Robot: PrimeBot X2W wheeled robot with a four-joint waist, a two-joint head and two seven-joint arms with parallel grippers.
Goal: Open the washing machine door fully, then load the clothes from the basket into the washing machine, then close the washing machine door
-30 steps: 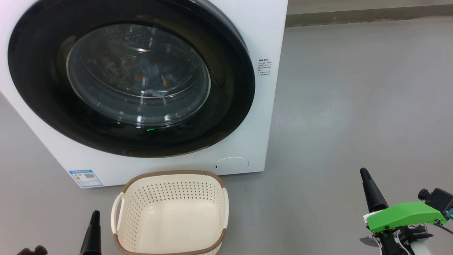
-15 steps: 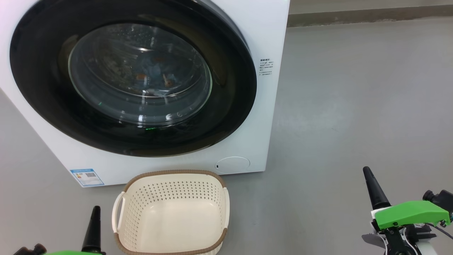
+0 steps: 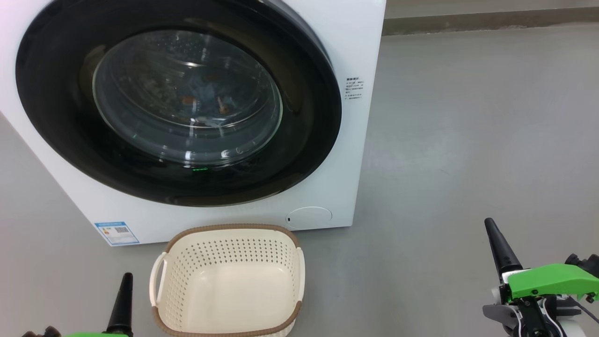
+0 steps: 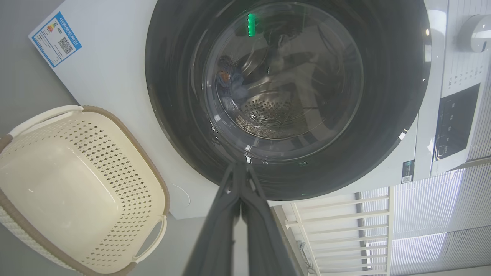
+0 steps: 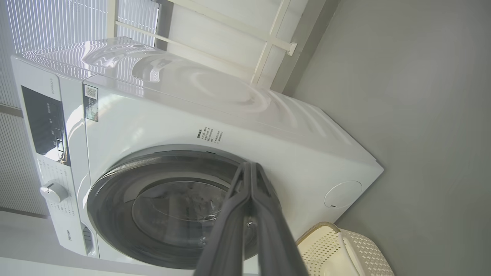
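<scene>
The washing machine [image 3: 355,154] stands before me with its black-rimmed door [image 3: 304,117] flat against the front. Through the glass bowl [image 3: 187,98] light blue clothes [image 3: 206,96] with orange marks lie in the drum. The clothes [image 4: 229,81] also appear through the glass in the left wrist view. The cream basket [image 3: 228,281] sits on the floor below the door, with nothing in it. My left gripper [image 3: 124,285] is shut at the basket's left side. My right gripper [image 3: 491,227] is shut, low at the right, well clear of the machine [image 5: 291,153]. Both hold nothing.
Grey floor [image 3: 468,140] spreads wide to the right of the machine. A round white service flap [image 3: 309,217] and a blue energy label [image 3: 117,233] mark the machine's lower front. A white railing [image 4: 337,226] and blinds stand beside the machine.
The whole head view has shifted slightly right, so the camera moved. Both grippers have drifted a little in the view, the right one rightward. Door and basket stay put.
</scene>
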